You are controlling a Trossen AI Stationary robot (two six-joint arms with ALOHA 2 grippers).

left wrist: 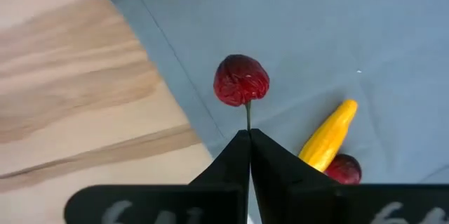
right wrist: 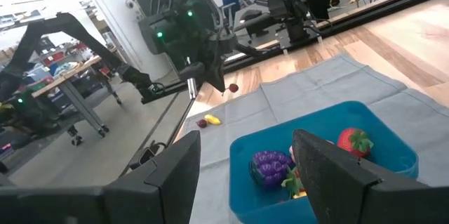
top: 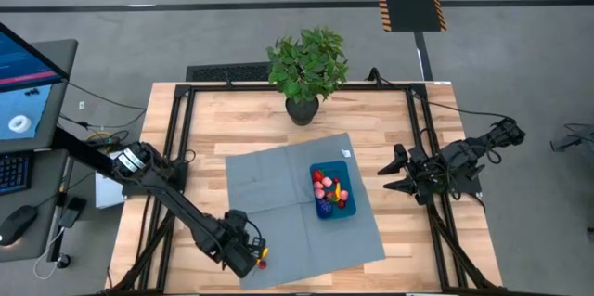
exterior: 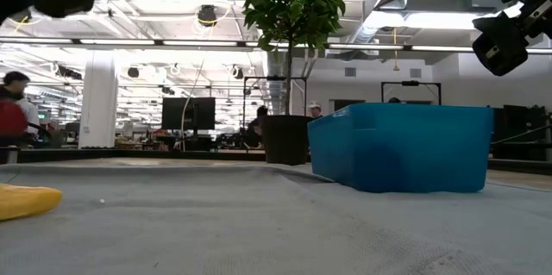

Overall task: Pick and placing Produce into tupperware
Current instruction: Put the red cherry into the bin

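Grippers first: at seven o'clock our left gripper (left wrist: 248, 134) is pinched tight on the stem of a red cherry (left wrist: 240, 79), lifted above the grey cloth mat (top: 278, 203). A yellow piece (left wrist: 328, 134) and another red piece (left wrist: 344, 168) lie on the mat below it. At centre we see the blue tupperware (top: 351, 211), produce inside. At three o'clock our right gripper (top: 394, 173) waits over the wooden worktop (top: 223, 120), fingers spread wide, empty. A potted plant (top: 306, 69) stands at twelve o'clock.

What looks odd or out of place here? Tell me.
Little stands out. The left hand grips a cherry only by its thin stem, so it dangles. A yellow piece and a red piece lie on the mat, outside the blue container.
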